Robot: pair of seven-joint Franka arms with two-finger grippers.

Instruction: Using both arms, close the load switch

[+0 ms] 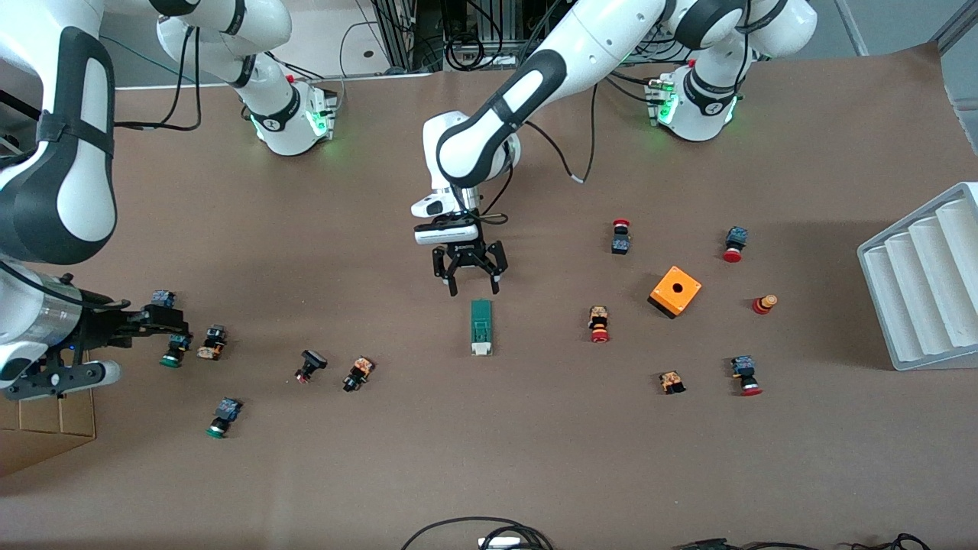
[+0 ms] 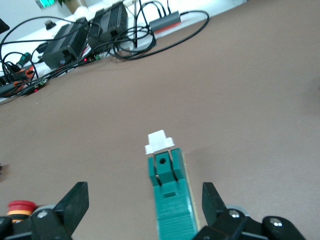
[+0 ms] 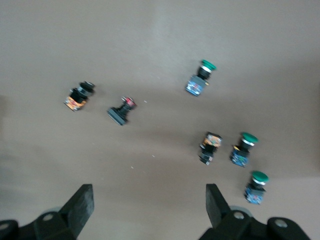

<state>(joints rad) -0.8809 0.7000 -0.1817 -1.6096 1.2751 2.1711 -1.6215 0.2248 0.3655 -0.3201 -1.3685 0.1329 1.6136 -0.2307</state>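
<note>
Left gripper (image 1: 474, 289) hangs wide open and empty just above the load switch (image 1: 480, 327) mid-table, its white slider (image 2: 159, 142) untouched, while the right gripper (image 3: 147, 205), open and empty too, moves high over the green push buttons (image 3: 243, 148) — closing not yet begun.

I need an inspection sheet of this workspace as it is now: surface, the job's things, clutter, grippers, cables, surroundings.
Surface: brown table, flat, no spill seen.
Job's things: load switch, green with a white end piece, lies flat mid-table, untouched.
Clutter: orange box with a hole and scattered push buttons toward the left arm's end; more buttons toward the right arm's end.
Grippers: left gripper open, over the switch's green end; right gripper open, above the buttons at its end.
Cables: black loops at the table edge nearest the front camera.
Surroundings: white ribbed tray at the left arm's end.
</note>
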